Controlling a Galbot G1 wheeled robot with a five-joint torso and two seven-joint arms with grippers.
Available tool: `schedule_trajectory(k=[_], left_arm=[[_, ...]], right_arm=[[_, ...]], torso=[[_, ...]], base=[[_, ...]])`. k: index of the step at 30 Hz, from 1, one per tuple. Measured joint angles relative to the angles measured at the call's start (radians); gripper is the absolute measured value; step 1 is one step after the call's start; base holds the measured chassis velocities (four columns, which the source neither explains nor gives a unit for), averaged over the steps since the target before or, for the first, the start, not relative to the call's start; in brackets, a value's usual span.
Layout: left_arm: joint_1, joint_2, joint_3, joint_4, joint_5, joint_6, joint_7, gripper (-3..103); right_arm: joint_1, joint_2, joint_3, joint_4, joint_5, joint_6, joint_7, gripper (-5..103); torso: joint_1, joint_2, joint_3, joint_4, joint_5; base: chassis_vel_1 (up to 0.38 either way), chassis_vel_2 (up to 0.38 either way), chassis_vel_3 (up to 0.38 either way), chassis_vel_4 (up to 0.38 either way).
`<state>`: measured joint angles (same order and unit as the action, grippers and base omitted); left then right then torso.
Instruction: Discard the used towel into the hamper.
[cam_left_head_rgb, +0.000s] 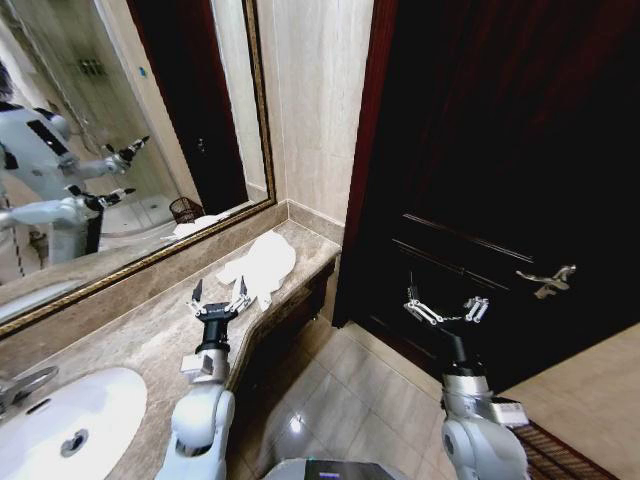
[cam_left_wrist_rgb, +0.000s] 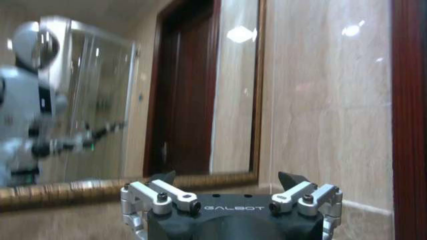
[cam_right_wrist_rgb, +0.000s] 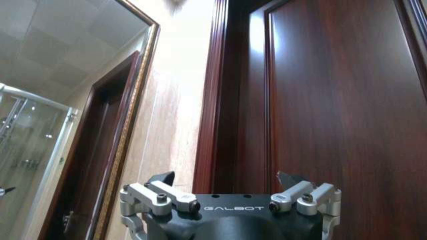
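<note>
while the white towel (cam_left_head_rgb: 258, 266) lies in a crumpled heap on the counter (cam_left_head_rgb: 130, 335), close to the corner by the wall, nothing has hold of it yet. the left gripper (cam_left_head_rgb: 221, 294) hangs just over the counter's front edge, right beside the near end of the towel, with its two fingers spread wide and nothing between them. the right gripper (cam_left_head_rgb: 446, 307) is well away from the towel, out over the floor in front of the dark door (cam_left_head_rgb: 500, 180), also wide open and empty. the hamper shows up as a small dark basket (cam_left_head_rgb: 185, 210) in the mirror (cam_left_head_rgb: 120, 130), so it seems to stand somewhere to the robot's right, away from the counter. what could go wrong: the towel is soft and floppy, so a grab at its thin edge might catch only a little bit and the rest could slip off or drag along the counter. it could also fall on the floor on the way, since the robot would have to carry it across to its right side to reach the hamper. the door handle (cam_left_head_rgb: 545, 281) is near the right gripper and could get bumped in a turn.
</note>
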<state>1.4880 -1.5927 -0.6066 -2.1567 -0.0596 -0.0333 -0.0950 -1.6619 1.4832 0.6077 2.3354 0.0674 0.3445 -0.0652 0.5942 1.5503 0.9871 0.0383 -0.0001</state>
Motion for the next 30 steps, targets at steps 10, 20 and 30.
schedule_trajectory(k=[10,20,30], left_arm=[[-0.118,0.077,0.047,0.089,-0.117,0.137,-0.075,100],[-0.272,0.204,0.104,0.242,-0.259,0.219,-0.189,100],[-0.408,0.242,0.173,0.374,-0.352,0.215,-0.195,100]], right_arm=[[-0.001,-0.027,0.027,-0.031,0.009,0.002,0.014,100],[0.001,-0.005,0.018,-0.082,0.027,0.065,-0.053,100],[0.009,0.027,0.022,-0.128,-0.027,0.082,-0.062,100]], torso=[[0.000,0.000,0.000,0.0000,0.0001],[0.000,0.000,0.000,0.0000,0.0000],[0.000,0.000,0.000,0.0000,0.0001]], base=[[0.000,0.000,0.000,0.000],[0.000,0.000,0.000,0.000],[0.000,0.000,0.000,0.000]])
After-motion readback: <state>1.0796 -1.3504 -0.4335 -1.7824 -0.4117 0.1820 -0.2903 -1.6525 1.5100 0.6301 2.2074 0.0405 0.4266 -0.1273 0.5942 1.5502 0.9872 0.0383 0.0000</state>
